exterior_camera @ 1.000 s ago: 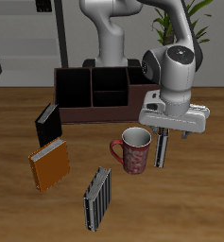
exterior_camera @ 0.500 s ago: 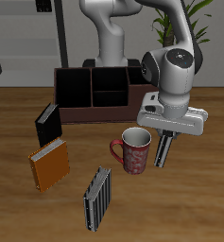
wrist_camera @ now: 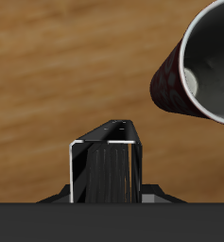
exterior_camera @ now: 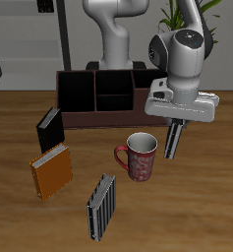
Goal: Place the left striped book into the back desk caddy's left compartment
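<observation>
Brown wooden table (exterior_camera: 211, 212); grey robot gripper (exterior_camera: 177, 120) pinching thin grey striped book (exterior_camera: 173, 140), lifted upright beside dark red mug (exterior_camera: 139, 157).

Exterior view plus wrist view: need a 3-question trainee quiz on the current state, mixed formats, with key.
1. True or false: the gripper holds the left striped book, a thin grey-striped hardback, off the table.
2. What stands closest beside the held book? A) dark red mug B) orange book C) plain black book
3. Fill in: a second striped book stands near the table's ____ edge.

Key: 1 false; 2 A; 3 front.
</observation>
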Motion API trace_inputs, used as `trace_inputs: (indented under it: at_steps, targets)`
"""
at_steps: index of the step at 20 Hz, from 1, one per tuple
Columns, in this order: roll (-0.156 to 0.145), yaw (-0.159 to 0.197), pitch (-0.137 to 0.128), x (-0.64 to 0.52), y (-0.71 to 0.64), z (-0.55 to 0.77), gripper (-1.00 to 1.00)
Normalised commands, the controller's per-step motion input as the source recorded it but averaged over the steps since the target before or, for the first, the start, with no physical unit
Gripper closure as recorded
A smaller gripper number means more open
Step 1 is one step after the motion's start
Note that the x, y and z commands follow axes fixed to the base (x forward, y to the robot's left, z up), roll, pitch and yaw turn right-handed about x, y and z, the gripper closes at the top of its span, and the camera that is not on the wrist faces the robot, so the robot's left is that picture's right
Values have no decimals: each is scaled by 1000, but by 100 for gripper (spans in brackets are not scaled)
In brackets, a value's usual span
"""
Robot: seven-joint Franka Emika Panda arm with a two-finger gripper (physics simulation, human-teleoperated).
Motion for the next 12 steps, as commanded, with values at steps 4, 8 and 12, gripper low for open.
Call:
trace_inputs:
  at_steps: [4, 8, 12]
  targets:
    - [47, 99, -12, -491, 86, 546, 100]
    - [49, 86, -41, -435, -32, 553, 100]
    - [61, 82, -74, -476, -125, 668, 100]
